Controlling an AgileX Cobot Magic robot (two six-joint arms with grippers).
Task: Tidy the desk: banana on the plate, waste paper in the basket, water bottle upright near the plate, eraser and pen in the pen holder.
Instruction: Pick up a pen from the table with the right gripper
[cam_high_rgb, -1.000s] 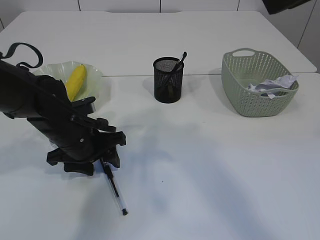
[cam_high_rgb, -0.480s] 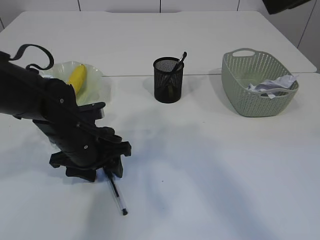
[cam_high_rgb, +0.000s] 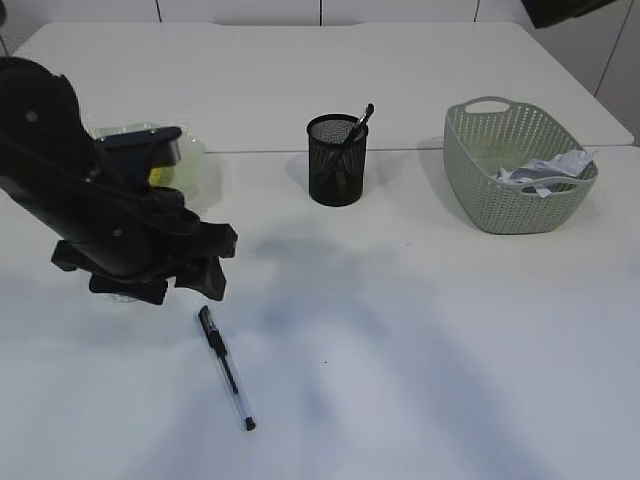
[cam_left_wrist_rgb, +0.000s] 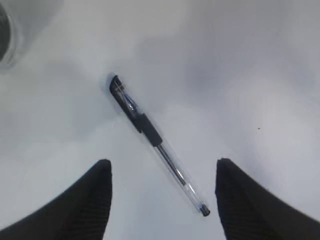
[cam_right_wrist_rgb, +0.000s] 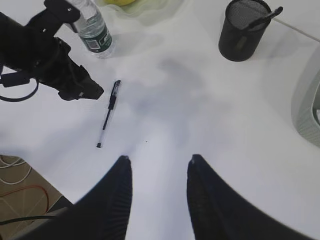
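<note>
I see bright, even light from overhead across the white table, with no harsh glare. Soft, bluish, blurred shadows spread over its middle in the exterior view, which is sharp throughout. My left wrist view is softer: the pen is fairly crisp, but the dark fingers at the bottom edge are out of focus. The right wrist view is clear, with its fingers blurred too.

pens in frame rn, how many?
2: one pen lies loose on the table, front left; another pen stands in the mesh holder. Holder may hide more.
</note>
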